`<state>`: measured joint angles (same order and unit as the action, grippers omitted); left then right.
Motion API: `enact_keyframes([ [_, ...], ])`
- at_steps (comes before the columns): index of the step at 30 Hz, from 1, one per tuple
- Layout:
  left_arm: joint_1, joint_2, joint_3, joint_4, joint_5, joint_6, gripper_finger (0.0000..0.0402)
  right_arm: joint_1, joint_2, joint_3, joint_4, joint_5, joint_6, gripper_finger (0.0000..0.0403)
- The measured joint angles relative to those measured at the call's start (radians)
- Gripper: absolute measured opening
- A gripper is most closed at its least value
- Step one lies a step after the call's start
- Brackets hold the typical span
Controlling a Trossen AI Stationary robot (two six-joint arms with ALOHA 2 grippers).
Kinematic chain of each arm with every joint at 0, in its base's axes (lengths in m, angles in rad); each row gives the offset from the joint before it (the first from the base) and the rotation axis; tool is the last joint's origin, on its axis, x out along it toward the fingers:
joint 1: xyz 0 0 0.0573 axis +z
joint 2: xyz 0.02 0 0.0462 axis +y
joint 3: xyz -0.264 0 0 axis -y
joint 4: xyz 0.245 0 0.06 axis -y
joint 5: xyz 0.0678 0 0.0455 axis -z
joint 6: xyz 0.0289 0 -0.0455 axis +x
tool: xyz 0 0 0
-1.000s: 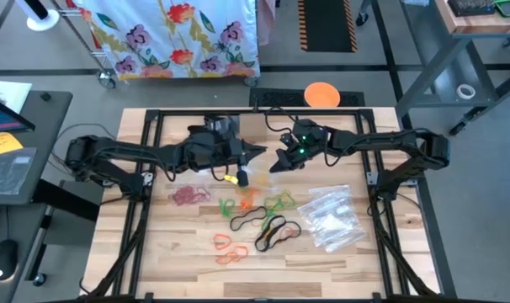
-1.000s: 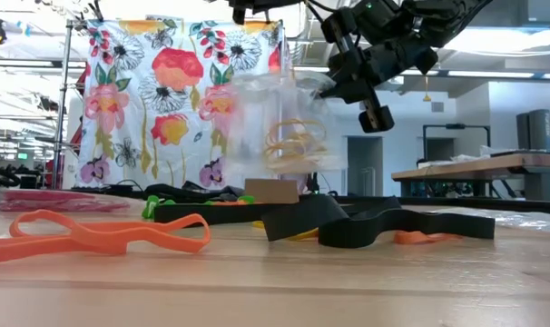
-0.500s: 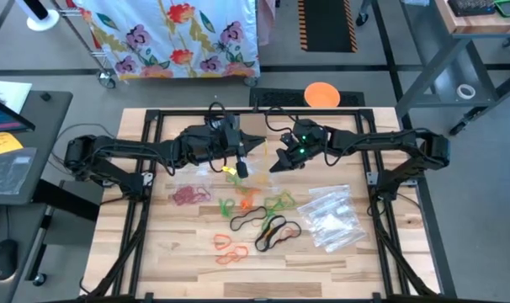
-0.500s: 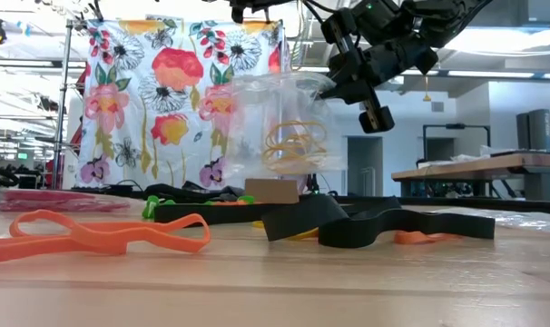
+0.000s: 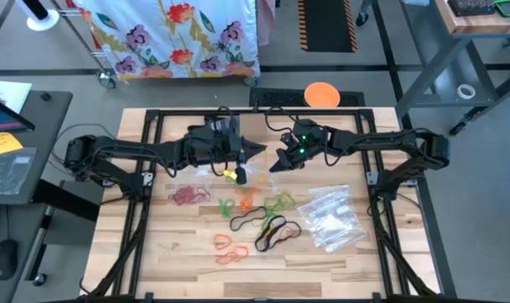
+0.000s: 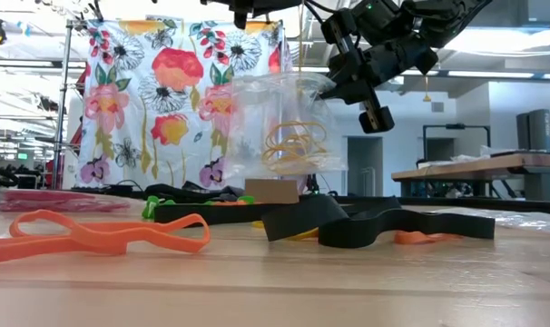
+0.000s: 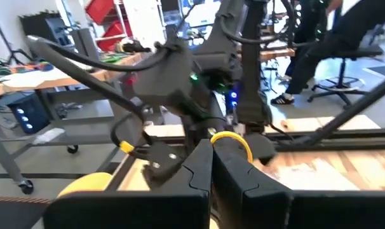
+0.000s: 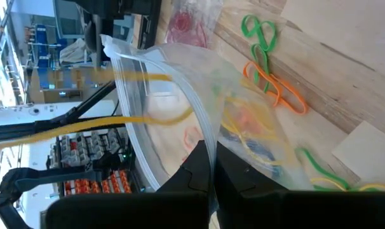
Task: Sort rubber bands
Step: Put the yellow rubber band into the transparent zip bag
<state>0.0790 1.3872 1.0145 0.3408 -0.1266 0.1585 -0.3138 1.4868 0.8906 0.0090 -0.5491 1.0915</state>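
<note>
Orange rubber band (image 6: 93, 234) lies nearest in the low view, its long axis across the table, beside flat black bands (image 6: 375, 222). Farther back, the right gripper (image 5: 276, 162) is clenched on the rim of a clear bag (image 6: 289, 127) hanging upright with yellow bands (image 6: 293, 145) inside. The left gripper (image 5: 257, 151), pinching a yellow band (image 7: 234, 141), has edged back toward the bag since half a second ago.

We see both grippers meeting at the frame's upper centre: left gripper (image 5: 253, 151), right gripper (image 5: 277, 160). Below them, coloured rubber bands (image 5: 257, 220) lie scattered beside clear bags (image 5: 331, 217)
</note>
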Motion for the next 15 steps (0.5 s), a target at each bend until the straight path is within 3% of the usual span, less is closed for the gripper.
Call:
enact_keyframes([
  [10, -0.01, 0.0, 0.0, -0.084, -0.024, 0.069, 0.0002, 0.0, 0.0, 0.0, 0.0, 0.0, 0.0, 0.0],
  [15, -0.01, 0.0, 0.0, -0.104, -0.066, 0.076, 0.0048, 0.0, 0.0, 0.0, 0.0, 0.0, 0.0, 0.0],
])
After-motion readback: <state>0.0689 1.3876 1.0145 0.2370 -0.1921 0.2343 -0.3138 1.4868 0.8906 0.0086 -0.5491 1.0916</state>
